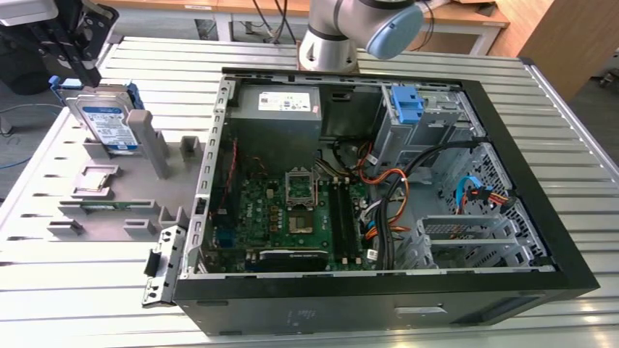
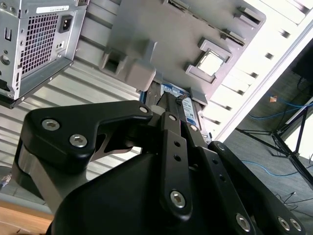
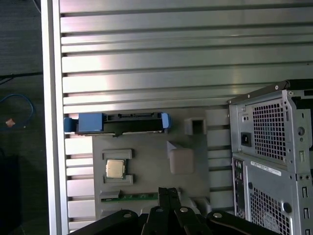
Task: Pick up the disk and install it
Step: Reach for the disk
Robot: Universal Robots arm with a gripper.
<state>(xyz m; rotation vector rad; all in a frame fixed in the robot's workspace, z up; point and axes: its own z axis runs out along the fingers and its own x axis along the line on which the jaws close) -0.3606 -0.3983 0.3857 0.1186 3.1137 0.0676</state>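
Task barely begun: the disk (image 1: 109,122) stands on edge in the grey holder (image 1: 145,181) on the table (image 1: 87,290), at about 10 o'clock of the open computer case (image 1: 541,239) in the exterior view; not lifted, not installed. The hand (image 3: 166,193) hangs just above the disk's upper edge; its fingers look pressed together, pinching nothing; no contact that I can make out.

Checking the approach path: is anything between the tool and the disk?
Nothing visible. In the exterior view the tool hangs right over the top edge of the disk, which stands on edge in the grey holder. The holder's post stands beside the disk, not between.
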